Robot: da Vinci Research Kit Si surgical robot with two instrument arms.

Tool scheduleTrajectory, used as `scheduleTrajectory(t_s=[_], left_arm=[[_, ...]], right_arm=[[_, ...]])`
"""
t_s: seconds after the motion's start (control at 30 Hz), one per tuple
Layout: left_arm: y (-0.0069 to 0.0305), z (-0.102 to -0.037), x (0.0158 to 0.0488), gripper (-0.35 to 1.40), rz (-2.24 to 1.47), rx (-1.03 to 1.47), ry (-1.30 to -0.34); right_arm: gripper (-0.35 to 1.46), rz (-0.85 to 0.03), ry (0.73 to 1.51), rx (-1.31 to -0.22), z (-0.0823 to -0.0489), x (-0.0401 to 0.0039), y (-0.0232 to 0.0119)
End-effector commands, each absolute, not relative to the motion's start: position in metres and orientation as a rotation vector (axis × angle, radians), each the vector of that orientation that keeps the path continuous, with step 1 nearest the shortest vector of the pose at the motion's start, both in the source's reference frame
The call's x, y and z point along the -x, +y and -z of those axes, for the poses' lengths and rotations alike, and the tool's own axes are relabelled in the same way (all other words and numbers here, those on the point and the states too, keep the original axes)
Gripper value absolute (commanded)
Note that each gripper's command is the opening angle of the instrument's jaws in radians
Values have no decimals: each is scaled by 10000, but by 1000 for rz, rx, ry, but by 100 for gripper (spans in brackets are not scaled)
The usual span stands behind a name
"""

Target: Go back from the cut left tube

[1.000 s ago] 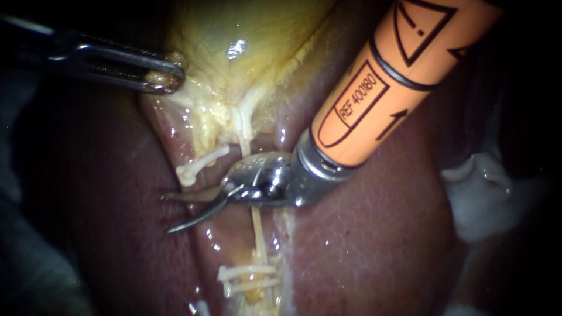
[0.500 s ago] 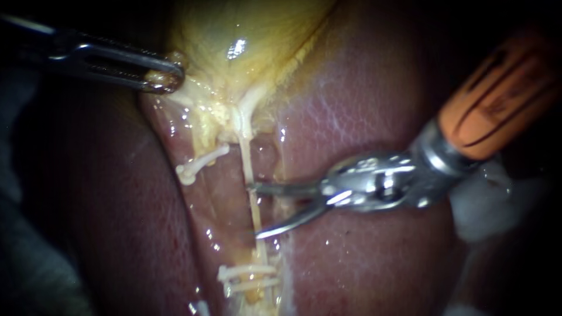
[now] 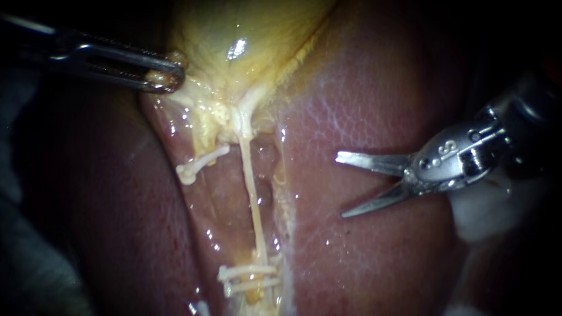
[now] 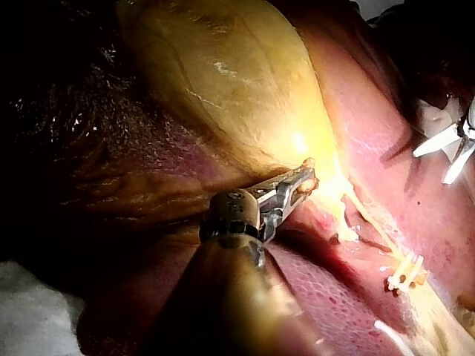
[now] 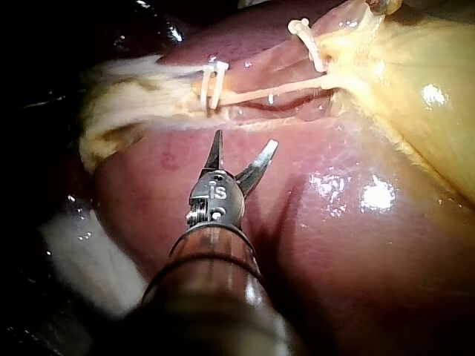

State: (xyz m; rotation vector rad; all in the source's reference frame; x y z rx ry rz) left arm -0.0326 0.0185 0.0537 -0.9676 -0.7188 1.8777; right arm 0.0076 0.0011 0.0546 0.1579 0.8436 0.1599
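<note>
Blades of the right instrument's end effector stood wide apart, holding nothing, over bare liver with open room around them, well right of the cut left tube, whose stump carried a clip below the gallbladder. An intact pale tube ran between stump and blades down to two lower clips, and white gauze lay at the left edge. Far left, the left instrument's end effector was clamped on a fold at the gallbladder's edge.
</note>
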Motion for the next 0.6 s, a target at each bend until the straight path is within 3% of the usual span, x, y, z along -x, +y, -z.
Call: scheduleTrajectory(t_s=[0.03, 0.6], left_arm=[[184, -537, 327, -35, -1878, 967, -717], [168, -594, 381, -35, -1890, 980, -730]], right_arm=[[145, -154, 841, -162, -545, -76, 11], [145, -145, 839, -181, -544, -71, 10]])
